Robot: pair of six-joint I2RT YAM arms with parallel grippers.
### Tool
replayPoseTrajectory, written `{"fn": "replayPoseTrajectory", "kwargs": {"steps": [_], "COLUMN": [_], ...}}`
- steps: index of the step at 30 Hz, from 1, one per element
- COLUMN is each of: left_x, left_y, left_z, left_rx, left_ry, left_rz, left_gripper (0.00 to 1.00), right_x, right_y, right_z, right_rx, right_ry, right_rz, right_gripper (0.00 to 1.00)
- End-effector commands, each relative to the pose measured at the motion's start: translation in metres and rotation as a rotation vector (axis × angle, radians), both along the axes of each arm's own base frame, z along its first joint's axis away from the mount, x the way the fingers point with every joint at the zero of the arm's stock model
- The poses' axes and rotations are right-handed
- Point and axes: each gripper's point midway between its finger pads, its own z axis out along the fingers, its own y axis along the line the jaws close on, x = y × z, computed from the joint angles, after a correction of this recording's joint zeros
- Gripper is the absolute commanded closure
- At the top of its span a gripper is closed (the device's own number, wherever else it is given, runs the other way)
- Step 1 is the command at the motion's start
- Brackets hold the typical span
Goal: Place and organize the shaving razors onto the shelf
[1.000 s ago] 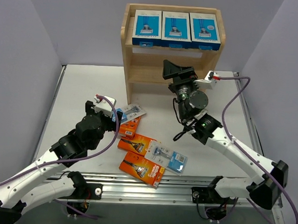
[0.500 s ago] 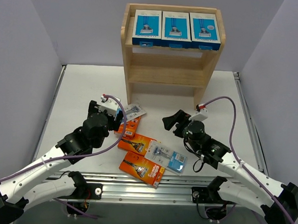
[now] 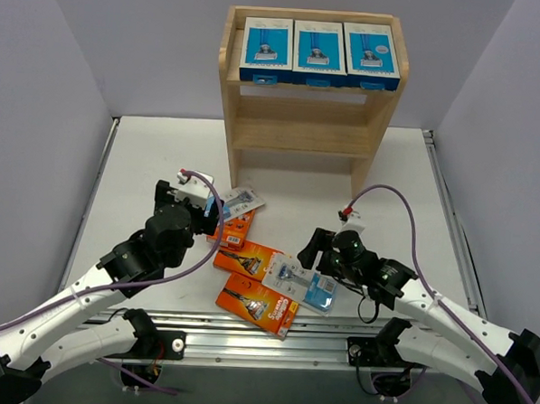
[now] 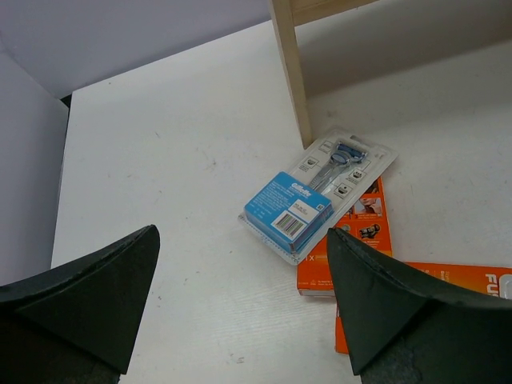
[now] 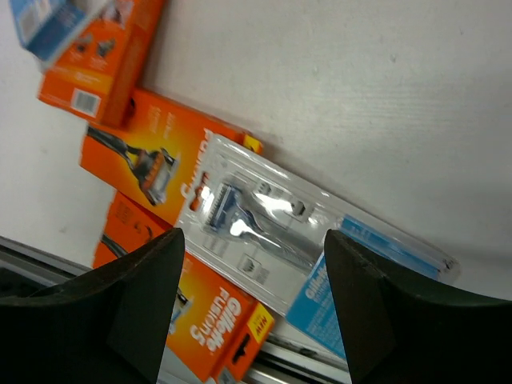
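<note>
Far left: left end effector [image 4: 242, 234], fingers spread wide, nothing pinched, well above the table [image 3: 145, 159], pointed toward the pile.

Just ahead of it, framed between the two fingers in the left wrist view: left blister card [image 4: 316, 196], clear, blue label with barcode, razor visible, flat, one corner close to the shelf's left side panel.

Partly under that card: small orange box [image 4: 352, 240], flat on the table.

Next toward the near edge: middle orange box [image 3: 249, 258], flat, right beside the small one; touching or not, cannot tell.

Closest to the front rail of the table: front orange box [image 3: 257, 305], flat, turned diagonally.

Centre back: shelf [image 3: 301, 136], light wood, three tiers, upright at the far end of the table.

On its top tier, behind the low rail: three blue-and-white boxes [image 3: 316, 52], upright, side by side in a row, faces forward.

Right of the orange boxes: right blister card [image 5: 256, 216], clear, silver razor, blue label at one end, flat, left edge lying over the middle orange box.

Directly over that card: right end effector [image 5: 254, 236], fingers apart, one at the card's left edge and the other over its blue label in the right wrist view, nothing pinched.
</note>
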Motion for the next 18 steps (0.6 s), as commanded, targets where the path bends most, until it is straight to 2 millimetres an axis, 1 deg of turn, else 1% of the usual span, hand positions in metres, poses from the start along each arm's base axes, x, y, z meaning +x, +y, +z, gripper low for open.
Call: {"fn": "replayPoseTrajectory", "kwargs": {"steps": [1,3,5,6,8,9,10,11,12,13,14,15,16,18], "left_x": [0.008,0.012,0.016,0.020,0.025,0.031,0.032,0.031,0.031,0.027,0.025,0.023,0.019,0.014], "left_y": [-0.002,0.000,0.002,0.007,0.011,0.024,0.024,0.024,0.022,0.020,0.016,0.017,0.021,0.027], "left_z": [0.029,0.032,0.032,0.025,0.013,0.007,0.003,0.005,0.010,0.020,0.022,0.025,0.030,0.031], "left_rx": [-0.051,-0.024,-0.022,-0.012,-0.022,-0.025,-0.031,-0.078,-0.086,-0.111,-0.126,-0.135,-0.147,-0.152], "left_ry": [-0.054,-0.071,-0.081,-0.072,-0.045,-0.027,0.014,0.027,0.023,-0.009,-0.015,-0.026,-0.043,-0.055], "left_rz": [0.030,0.041,0.051,0.064,0.077,0.112,0.088,0.089,0.062,0.033,0.000,-0.002,-0.001,0.014], "left_gripper": [0.06,0.06,0.06,0.06,0.06,0.06,0.06,0.01,0.16,0.23,0.23,0.22,0.15,0.11], "right_x": [-0.018,-0.021,-0.023,-0.024,-0.024,-0.024,-0.024,-0.025,-0.024,-0.025,-0.026,-0.025,-0.025,-0.021], "right_y": [-0.007,-0.015,-0.012,-0.011,-0.012,-0.012,-0.013,-0.015,-0.013,-0.011,-0.010,-0.008,-0.007,-0.004], "right_z": [-0.009,-0.013,-0.011,-0.008,-0.008,-0.010,-0.013,-0.017,-0.021,-0.023,-0.027,-0.030,-0.031,-0.030], "right_rx": [-0.141,-0.190,-0.170,-0.154,-0.161,-0.162,-0.169,-0.173,-0.174,-0.168,-0.173,-0.177,-0.185,-0.185], "right_ry": [0.063,0.068,0.059,0.052,0.054,0.059,0.066,0.078,0.083,0.088,0.092,0.090,0.084,0.061], "right_rz": [0.115,0.122,0.146,0.153,0.145,0.144,0.136,0.128,0.127,0.139,0.149,0.157,0.171,0.176], "right_gripper": [0.34,0.34,0.32,0.32,0.31,0.31,0.31,0.31,0.31,0.32,0.32,0.32,0.32,0.32]}}
